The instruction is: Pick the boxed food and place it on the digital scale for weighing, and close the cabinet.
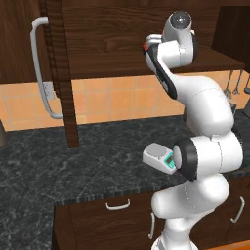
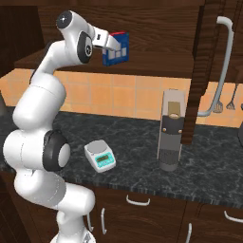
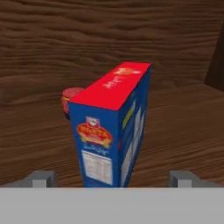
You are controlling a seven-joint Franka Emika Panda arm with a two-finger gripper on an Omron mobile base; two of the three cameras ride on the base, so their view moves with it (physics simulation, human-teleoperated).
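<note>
The cabinet (image 2: 156, 28) stood open, its door (image 2: 204, 71) swung outward with the long grey bar handle (image 2: 223, 66) facing the room, and on its wooden shelf (image 3: 183, 122) stood the boxed food (image 3: 111, 127), upright, blue on the near faces and red on top. Just behind the box, toward the cabinet's back wall, a small red jar (image 3: 70, 98) was largely hidden, only its lid and a sliver of its side showing. The arm was raised high from the base and bent forward at the elbow, with its hand reaching into the cabinet at shelf level. The gripper (image 3: 111, 177) was spread wide, one fingertip on each side of the box and clear of it, holding nothing. Below the cabinet, on the dark stone counter (image 2: 142, 137), the digital scale (image 2: 100, 155) lay with its round plate bare, and the tall grey coffee machine (image 2: 171, 130) stood well to the side of it. From the left base camera, the robot's elbow joint covered part of the scale (image 1: 158, 156) and the forearm blocked the box.
</note>
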